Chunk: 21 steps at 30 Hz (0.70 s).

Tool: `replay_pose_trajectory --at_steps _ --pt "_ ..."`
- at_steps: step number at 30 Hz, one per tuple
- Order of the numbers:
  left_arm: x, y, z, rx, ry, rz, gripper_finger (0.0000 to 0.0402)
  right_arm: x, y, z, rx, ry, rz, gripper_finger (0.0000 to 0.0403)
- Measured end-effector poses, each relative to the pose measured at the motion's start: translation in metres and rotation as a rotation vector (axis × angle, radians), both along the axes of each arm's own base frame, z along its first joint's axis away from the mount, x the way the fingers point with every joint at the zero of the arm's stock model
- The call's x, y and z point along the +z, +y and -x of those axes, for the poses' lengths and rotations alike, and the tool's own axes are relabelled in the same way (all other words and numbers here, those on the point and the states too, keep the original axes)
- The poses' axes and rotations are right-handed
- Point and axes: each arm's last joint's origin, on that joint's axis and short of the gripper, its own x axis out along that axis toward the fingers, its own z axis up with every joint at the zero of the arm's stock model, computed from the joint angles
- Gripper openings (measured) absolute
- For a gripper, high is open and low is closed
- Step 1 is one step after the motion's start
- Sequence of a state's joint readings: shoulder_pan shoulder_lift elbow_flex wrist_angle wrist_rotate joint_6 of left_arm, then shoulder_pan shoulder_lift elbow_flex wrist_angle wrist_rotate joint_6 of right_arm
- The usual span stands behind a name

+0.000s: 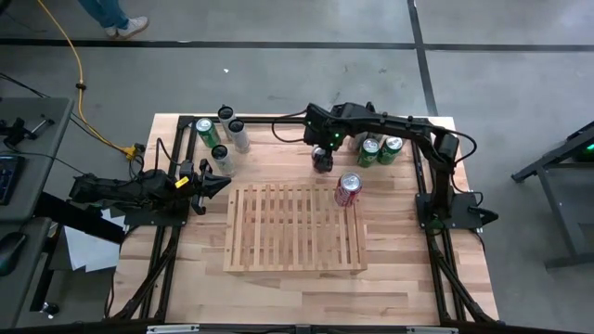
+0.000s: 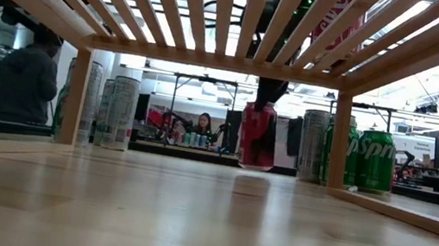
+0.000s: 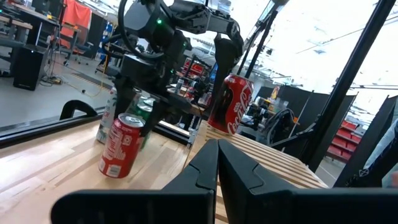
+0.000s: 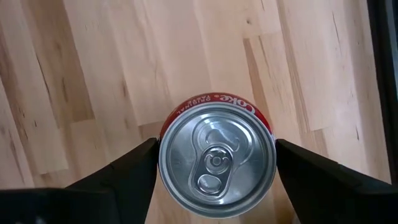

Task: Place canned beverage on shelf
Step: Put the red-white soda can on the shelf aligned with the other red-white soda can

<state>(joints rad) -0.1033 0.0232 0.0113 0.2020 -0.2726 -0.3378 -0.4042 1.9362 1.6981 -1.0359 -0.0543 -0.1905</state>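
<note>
The wooden shelf [image 1: 295, 228] sits in the middle of the table [image 1: 278, 297], and one red Coke can [image 1: 348, 188] stands upright on its corner at about 1 o'clock. Just past the shelf's far edge, near 12 o'clock, the right gripper [image 4: 214, 163] points straight down with a finger on each side of a second red can [image 4: 216, 163], which stands upright on the table with its top facing up. The left gripper [image 1: 219, 182] is closed and waits at about 9 o'clock from the shelf.

One can [image 1: 348, 188] on shelf [image 1: 295, 228]
</note>
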Motion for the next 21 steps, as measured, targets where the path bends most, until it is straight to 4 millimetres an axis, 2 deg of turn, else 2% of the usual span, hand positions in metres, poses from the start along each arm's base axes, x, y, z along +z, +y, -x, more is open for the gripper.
replay_pose_trajectory --at_steps 10,21 --pt "0.0 0.0 0.0 0.0 0.0 0.0 0.0003 0.0003 0.0001 -0.0002 -0.031 -0.007 -0.015 0.0297" --pt "0.0 0.0 0.0 0.0 0.0 0.0 0.0003 0.0026 0.0005 -0.0002 -0.032 -0.016 -0.012 0.0381"
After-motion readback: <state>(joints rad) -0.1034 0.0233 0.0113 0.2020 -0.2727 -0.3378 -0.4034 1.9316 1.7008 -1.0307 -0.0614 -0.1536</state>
